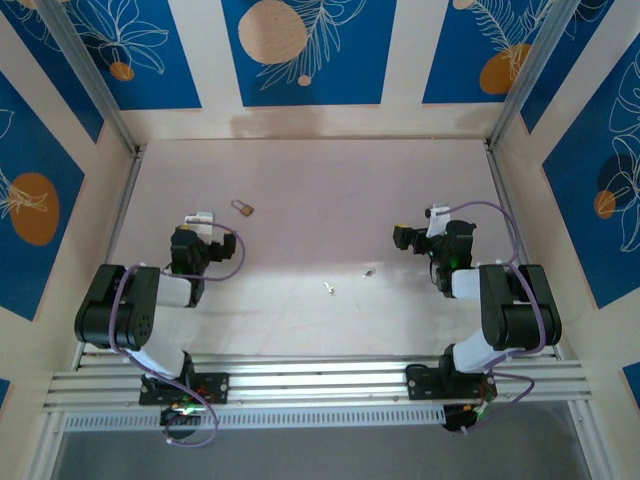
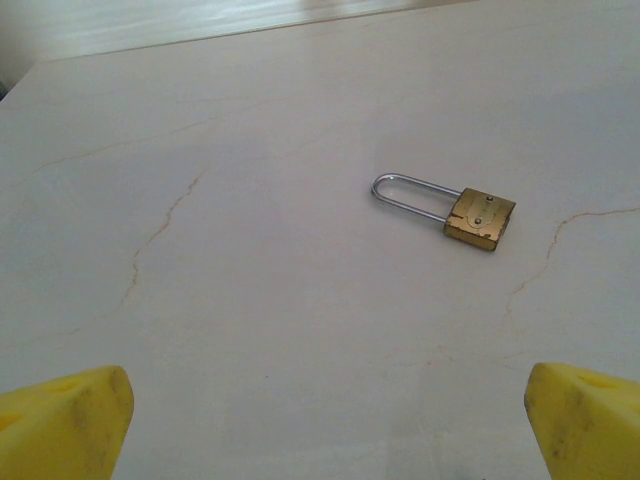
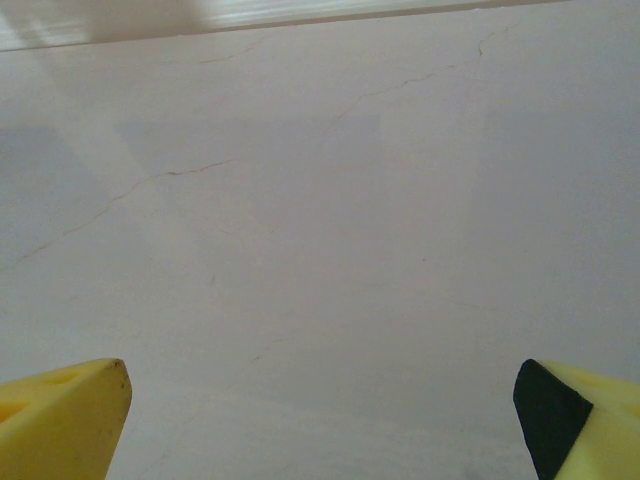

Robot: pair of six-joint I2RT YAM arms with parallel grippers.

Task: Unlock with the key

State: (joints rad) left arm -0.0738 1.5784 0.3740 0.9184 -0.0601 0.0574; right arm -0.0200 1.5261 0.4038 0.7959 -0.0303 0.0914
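Starting at the pickup step: left claw (image 2: pixel 320 440) and right claw (image 3: pixel 320 435) are both wide and empty. The padlock (image 2: pixel 445 210) lies flat left of desk centre, just ahead of the left claw. A tiny metal bit (image 1: pixel 328 288) and a second bit (image 1: pixel 369 271) sit mid-desk, and one is probably the key. My next move is to grab it.

No legible text, numbers or brand marks in any view. The closest candidate is the brass padlock (image 2: pixel 480 218), lying toward the far left of the tabletop (image 1: pixel 300 190) — there's a faint marking on the body face, too small and blurred to tell whether it's lettering. The blue wall panels (image 1: pixel 310 50) have printed leaf and circle artwork with no characters on them.
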